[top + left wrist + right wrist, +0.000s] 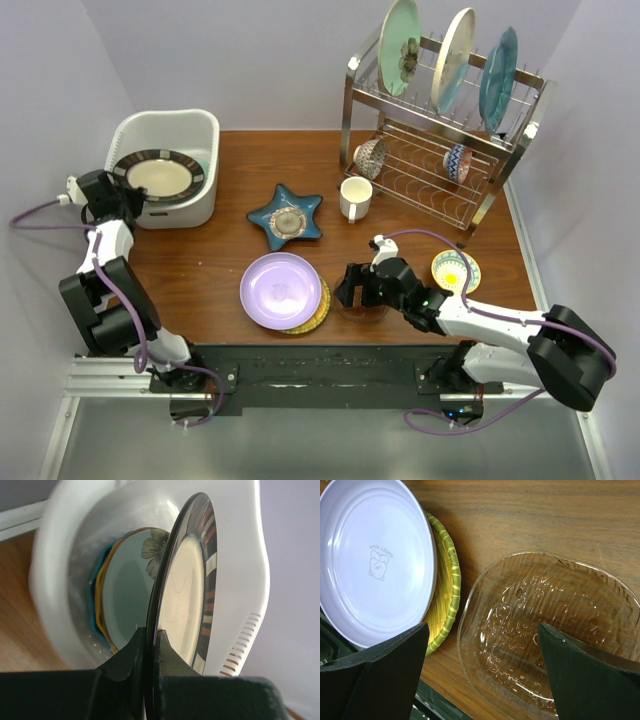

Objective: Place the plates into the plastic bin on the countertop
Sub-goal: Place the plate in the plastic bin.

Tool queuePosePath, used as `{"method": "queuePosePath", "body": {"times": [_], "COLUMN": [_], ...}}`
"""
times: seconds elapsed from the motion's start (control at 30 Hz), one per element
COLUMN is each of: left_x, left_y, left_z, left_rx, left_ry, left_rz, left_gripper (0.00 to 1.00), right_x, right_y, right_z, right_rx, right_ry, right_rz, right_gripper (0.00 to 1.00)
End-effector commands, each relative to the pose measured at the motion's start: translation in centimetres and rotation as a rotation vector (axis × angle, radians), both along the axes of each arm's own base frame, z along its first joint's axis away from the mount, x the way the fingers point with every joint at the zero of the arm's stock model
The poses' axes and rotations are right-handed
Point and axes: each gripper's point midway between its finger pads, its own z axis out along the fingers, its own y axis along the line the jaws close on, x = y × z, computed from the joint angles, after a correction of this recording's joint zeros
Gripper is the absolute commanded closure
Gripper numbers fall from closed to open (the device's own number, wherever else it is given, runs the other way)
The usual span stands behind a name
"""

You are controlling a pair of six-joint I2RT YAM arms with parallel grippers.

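left arm: left side of the top view, base at the bottom edge, elbow folded, forearm rising toward the upper left.
left gripper: fingers pinched close on the edge of the black-rimmed plate, only its rim between them.
right arm: lower right of the top view, stretched low and leftward toward the frame's centre.
right gripper: pointing downward, fingers spread wide apart, gripping nothing.

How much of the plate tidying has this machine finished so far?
Done: a green flower plate lies in the white bin, with blue and orange rims beneath it. In hand: the left gripper is shut on the black-rimmed plate over the bin. Left: the lavender plate, the star dish, and three plates in the rack. The right gripper hangs open above a glass dish.
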Motion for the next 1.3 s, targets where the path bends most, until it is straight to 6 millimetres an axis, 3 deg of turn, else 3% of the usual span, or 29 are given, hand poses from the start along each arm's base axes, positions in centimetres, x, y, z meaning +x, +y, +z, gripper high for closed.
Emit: {"method": "queuePosePath", "body": {"times": [0.0,0.3,0.37,0.53,0.8,1.03,1.27], "left_x": [3.8,5.6,5.5,6.8,7.6,7.4,6.6], "left_y": [0.6,0.4,0.0,-0.7,-1.6,-2.0,-2.1], "left_z": [8.8,8.0,6.6,5.9,2.9,0.7,-1.6], "left_rx": [0.184,0.261,0.281,0.308,0.294,0.293,0.287], "left_ry": [-0.195,-0.078,0.021,0.075,0.170,0.230,0.310], "left_rz": [-0.019,-0.036,-0.049,-0.079,-0.158,-0.207,-0.224], "left_gripper": [1.00,1.00,1.00,1.00,1.00,0.86,0.80], "right_x": [0.8,0.9,0.9,0.8,0.9,1.0,1.0], "right_y": [1.4,1.2,1.2,1.3,1.1,1.3,1.5], "right_z": [2.0,1.9,1.9,1.8,1.7,1.7,1.7], "right_rx": [0.050,0.043,0.040,0.040,0.032,0.034,0.036], "right_ry": [-0.042,-0.043,-0.043,-0.039,-0.037,-0.035,-0.032], "right_rz": [0.012,0.009,0.008,0.014,0.007,0.009,0.014], "right_gripper": [0.07,0.07,0.07,0.07,0.07,0.07,0.07]}}
